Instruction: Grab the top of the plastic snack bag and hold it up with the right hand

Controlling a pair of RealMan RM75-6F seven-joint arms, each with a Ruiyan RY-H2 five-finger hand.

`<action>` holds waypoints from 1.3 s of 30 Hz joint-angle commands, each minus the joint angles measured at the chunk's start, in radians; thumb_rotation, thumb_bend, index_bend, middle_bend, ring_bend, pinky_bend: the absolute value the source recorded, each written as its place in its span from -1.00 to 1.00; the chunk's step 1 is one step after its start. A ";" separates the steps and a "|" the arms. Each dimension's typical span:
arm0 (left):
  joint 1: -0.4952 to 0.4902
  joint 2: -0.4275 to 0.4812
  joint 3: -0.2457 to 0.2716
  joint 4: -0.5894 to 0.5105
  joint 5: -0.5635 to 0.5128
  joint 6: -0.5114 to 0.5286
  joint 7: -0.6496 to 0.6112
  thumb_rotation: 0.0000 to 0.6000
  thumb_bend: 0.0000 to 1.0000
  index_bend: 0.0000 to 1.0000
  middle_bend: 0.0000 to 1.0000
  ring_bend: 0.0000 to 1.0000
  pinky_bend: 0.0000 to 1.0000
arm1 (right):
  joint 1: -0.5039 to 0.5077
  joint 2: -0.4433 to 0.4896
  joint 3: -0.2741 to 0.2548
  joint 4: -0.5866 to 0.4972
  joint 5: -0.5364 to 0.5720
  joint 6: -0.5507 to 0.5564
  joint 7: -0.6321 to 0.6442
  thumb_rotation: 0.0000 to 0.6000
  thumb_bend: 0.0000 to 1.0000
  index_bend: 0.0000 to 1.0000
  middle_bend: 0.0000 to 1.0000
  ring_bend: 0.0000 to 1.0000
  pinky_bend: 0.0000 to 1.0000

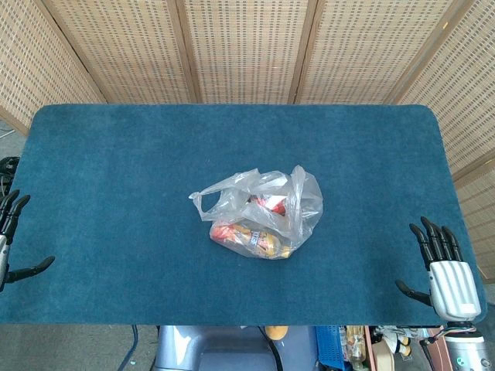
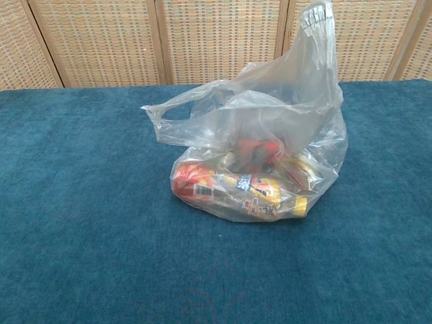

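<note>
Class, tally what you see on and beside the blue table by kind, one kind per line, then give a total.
Clear plastic snack bag: 1
Robot hands, left hand and right hand: 2
Blue table: 1
Total: 4

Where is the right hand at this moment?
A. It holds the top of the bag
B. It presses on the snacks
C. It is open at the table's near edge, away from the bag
C: the right hand is open at the table edge, far from the bag.
</note>
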 commanded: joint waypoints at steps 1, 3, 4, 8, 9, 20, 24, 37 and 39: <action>0.001 0.000 -0.001 0.001 0.000 -0.001 -0.001 1.00 -0.92 -1.00 -1.00 -1.00 -1.00 | 0.002 0.003 -0.002 -0.001 -0.002 -0.002 0.002 1.00 -1.00 -0.90 -1.00 -1.00 -1.00; 0.001 0.001 -0.002 0.001 -0.001 -0.001 -0.002 1.00 -0.91 -1.00 -1.00 -1.00 -1.00 | 0.002 0.003 -0.002 -0.001 -0.003 -0.002 0.002 1.00 -1.00 -0.90 -1.00 -1.00 -1.00; 0.001 0.001 -0.002 0.001 -0.002 -0.002 -0.003 1.00 -0.91 -1.00 -1.00 -1.00 -1.00 | 0.002 0.002 -0.004 -0.001 -0.005 -0.003 0.003 1.00 -1.00 -0.90 -1.00 -1.00 -1.00; 0.004 0.003 -0.002 0.000 0.001 -0.001 -0.008 1.00 -0.91 -1.00 -1.00 -1.00 -1.00 | 0.006 0.004 -0.010 -0.001 -0.010 -0.013 0.013 1.00 -1.00 -0.90 -1.00 -1.00 -1.00; 0.004 0.003 -0.002 0.000 0.004 0.000 -0.010 1.00 -0.91 -1.00 -1.00 -1.00 -1.00 | 0.009 0.005 -0.012 -0.003 -0.011 -0.020 0.026 1.00 -1.00 -0.90 -1.00 -1.00 -1.00; 0.006 0.005 -0.012 0.004 -0.012 -0.004 -0.021 1.00 -0.91 -1.00 -1.00 -1.00 -1.00 | 0.163 0.007 -0.004 0.069 -0.171 -0.115 0.456 1.00 -1.00 -0.76 -0.76 -1.00 -1.00; 0.007 0.004 -0.018 0.006 -0.018 0.000 -0.027 1.00 -0.91 -1.00 -1.00 -1.00 -1.00 | 0.245 0.032 0.003 0.079 -0.195 -0.188 0.617 1.00 -1.00 -0.75 -0.76 -1.00 -1.00; 0.004 0.006 -0.033 0.011 -0.047 -0.010 -0.042 1.00 -0.91 -1.00 -1.00 -1.00 -1.00 | 0.445 0.041 0.060 0.026 -0.100 -0.444 0.740 1.00 -1.00 -0.74 -0.74 -1.00 -1.00; 0.006 0.008 -0.035 0.012 -0.048 -0.007 -0.048 1.00 -0.91 -1.00 -1.00 -1.00 -1.00 | 0.466 0.040 0.067 0.013 -0.088 -0.466 0.752 1.00 -1.00 -0.73 -0.74 -1.00 -1.00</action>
